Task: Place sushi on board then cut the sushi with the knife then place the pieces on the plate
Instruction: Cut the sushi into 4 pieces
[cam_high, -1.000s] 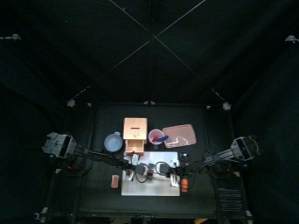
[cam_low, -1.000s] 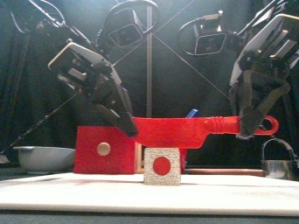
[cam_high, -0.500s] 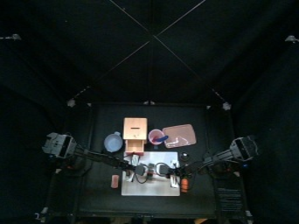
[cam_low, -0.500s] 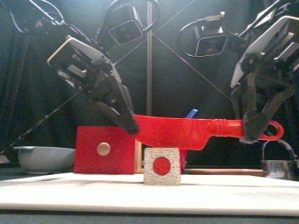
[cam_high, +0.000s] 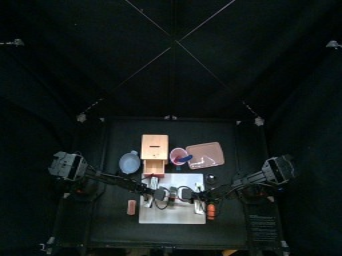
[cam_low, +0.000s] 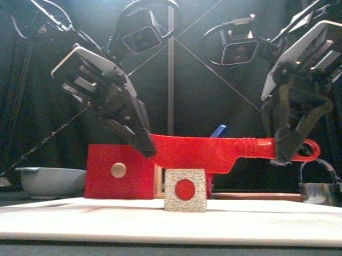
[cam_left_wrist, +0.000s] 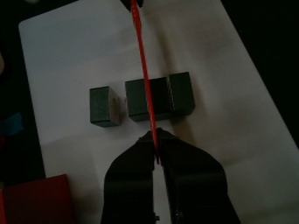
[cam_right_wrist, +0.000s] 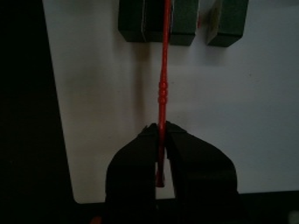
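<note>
Red toy knife found level over the white cutting board, broad side toward the front, gripped at both ends. Left tool clamped on the blade end above the board's left part, jaws pressed together with only the thin blade between them. Right tool closed the same way on the handle end above the board's right part, with the handle's ring poking out past the jaws.

Toy sushi roll lying near the board's middle as four dark green blocks: three touching side by side, the fourth just beside them across a strip of bare board. From the front only one end face visible, a pale speckled square with a red centre, standing on the board under the blade. Blade's lower edge just above the top of the roll; cannot tell whether touching. In both wrist views, knife's line crossing the touching three, not the gap.

Behind the board's left half: pale wooden box with red drawer front. Blue-grey bowl beyond the box, past the board's left edge. Flat pink tray behind the board's right half. Red cup between box and tray, with the tip of a blue knife showing above the red one. Round metal cutter off the board's right side. Small orange item on the black desk just left of the board, too small to identify.
</note>
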